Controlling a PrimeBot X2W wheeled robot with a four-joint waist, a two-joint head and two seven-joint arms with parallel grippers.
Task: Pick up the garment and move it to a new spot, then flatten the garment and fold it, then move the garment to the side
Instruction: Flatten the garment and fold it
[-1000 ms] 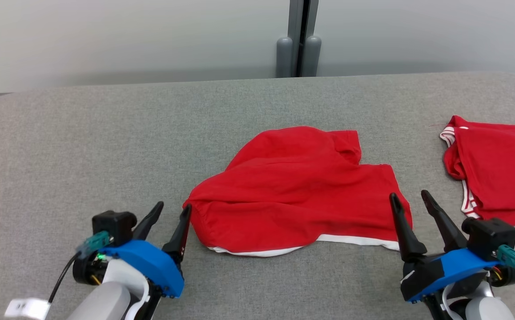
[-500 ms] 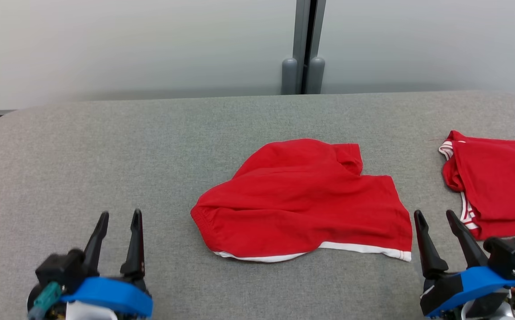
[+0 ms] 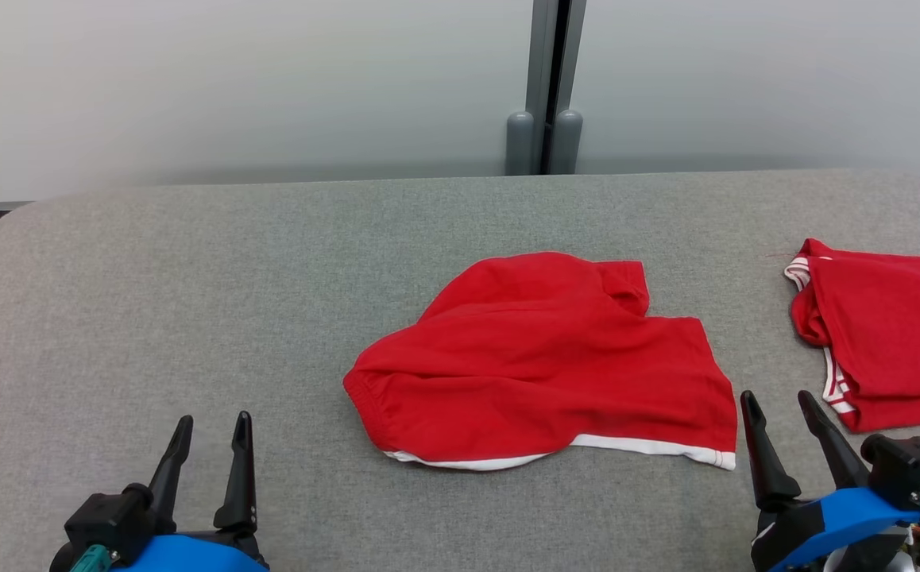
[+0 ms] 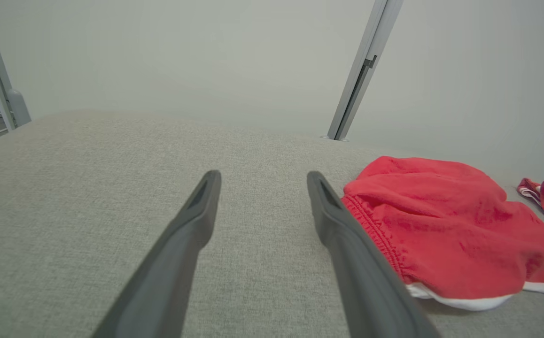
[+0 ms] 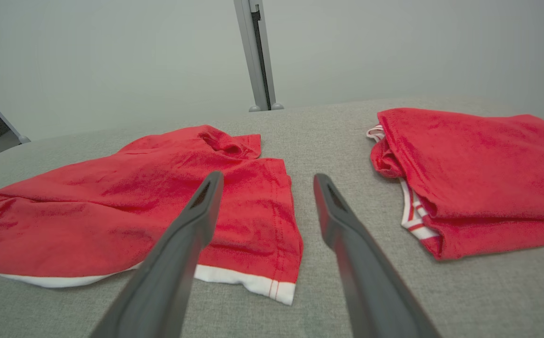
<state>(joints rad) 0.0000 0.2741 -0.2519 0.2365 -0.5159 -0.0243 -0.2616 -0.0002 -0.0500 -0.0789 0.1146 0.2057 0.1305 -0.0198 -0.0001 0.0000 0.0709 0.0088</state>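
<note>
The red shorts lie rumpled in the middle of the grey table. The left gripper and right gripper flank them, both spread and empty. Flattening, folding and the move aside look undone. 1 folded red garment already lies at the right.

Red garment centre, second red pile (white-trimmed) right — left hand, right hand spread, empty.

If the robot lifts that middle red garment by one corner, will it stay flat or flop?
Probably flop: the red garment lies in soft folds, so it would likely hang limp and bunch. It looks thin, so probably light. Pushed, it may wrinkle rather than slide on the felt-like grey table.
</note>
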